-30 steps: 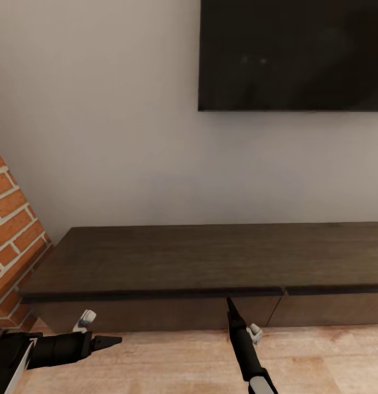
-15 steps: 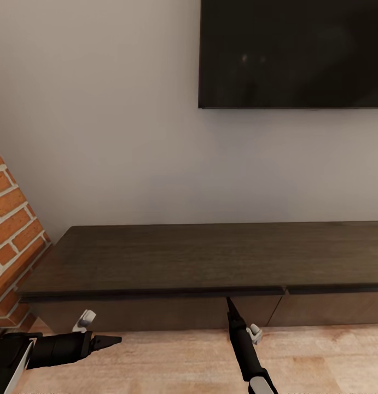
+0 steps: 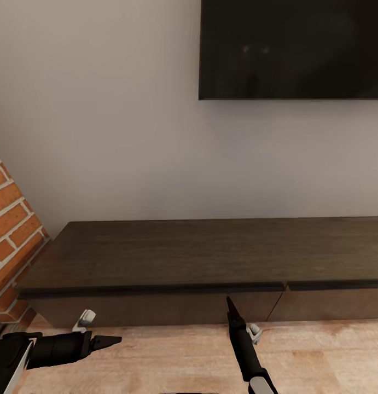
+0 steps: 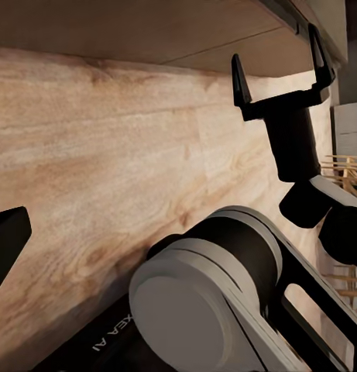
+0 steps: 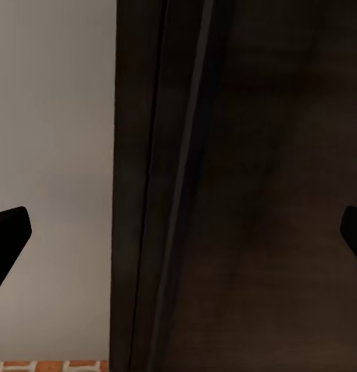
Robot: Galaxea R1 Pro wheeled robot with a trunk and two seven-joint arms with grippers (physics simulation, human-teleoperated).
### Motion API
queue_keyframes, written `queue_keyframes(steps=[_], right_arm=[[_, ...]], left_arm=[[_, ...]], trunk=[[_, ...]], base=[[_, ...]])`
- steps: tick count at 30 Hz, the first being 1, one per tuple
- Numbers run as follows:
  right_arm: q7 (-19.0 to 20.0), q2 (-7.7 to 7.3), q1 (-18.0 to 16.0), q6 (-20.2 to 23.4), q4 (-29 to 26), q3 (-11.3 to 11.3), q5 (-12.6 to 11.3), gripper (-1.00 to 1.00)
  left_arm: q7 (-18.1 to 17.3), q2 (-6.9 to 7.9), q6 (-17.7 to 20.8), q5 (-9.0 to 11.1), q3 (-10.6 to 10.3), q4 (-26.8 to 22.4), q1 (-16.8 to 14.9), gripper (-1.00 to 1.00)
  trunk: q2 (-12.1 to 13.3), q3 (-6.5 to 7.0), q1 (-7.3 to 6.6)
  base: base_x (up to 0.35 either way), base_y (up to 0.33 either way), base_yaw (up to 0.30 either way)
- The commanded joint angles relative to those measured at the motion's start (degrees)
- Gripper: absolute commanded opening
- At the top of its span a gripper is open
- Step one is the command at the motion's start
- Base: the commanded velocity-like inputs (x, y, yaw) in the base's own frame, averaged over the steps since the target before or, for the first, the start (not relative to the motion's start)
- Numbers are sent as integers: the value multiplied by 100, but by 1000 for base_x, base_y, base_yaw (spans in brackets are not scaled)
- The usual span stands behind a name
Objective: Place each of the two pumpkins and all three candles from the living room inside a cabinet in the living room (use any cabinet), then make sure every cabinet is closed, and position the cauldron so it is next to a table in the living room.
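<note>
One long dark cabinet [image 3: 210, 257] sits against the wall under a black screen [image 3: 292, 49], with two flat drawer fronts shut. Stiff, heavy-looking and handle-less, it probably has to be hooked under the top lip. The right gripper [image 4: 283, 66] is spread wide and empty at that lip. Whether the left gripper [image 3: 104, 342], low over the plank floor [image 3: 172, 355], is parted or closed I cannot tell.

Home living room, wall television [image 3: 292, 49], low cabinet [image 3: 210, 254]
</note>
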Motion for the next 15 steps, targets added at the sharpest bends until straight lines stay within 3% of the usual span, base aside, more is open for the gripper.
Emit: queue_keyframes(steps=[1, 8, 15], right_arm=[[0, 0, 0, 0, 0, 0, 0, 100], [1, 0, 1, 0, 4, -8, 0, 100], [1, 0, -6, -1, 68, -9, 0, 100]], left_arm=[[0, 1, 0, 0, 3, 0, 0, 100], [0, 8, 0, 0, 6, 0, 0, 100], [0, 3, 0, 0, 5, 0, 0, 100]], trunk=[[0, 0, 0], [0, 0, 0], [0, 0, 0]], base=[[50, 0, 0], [167, 0, 0], [25, 0, 0]])
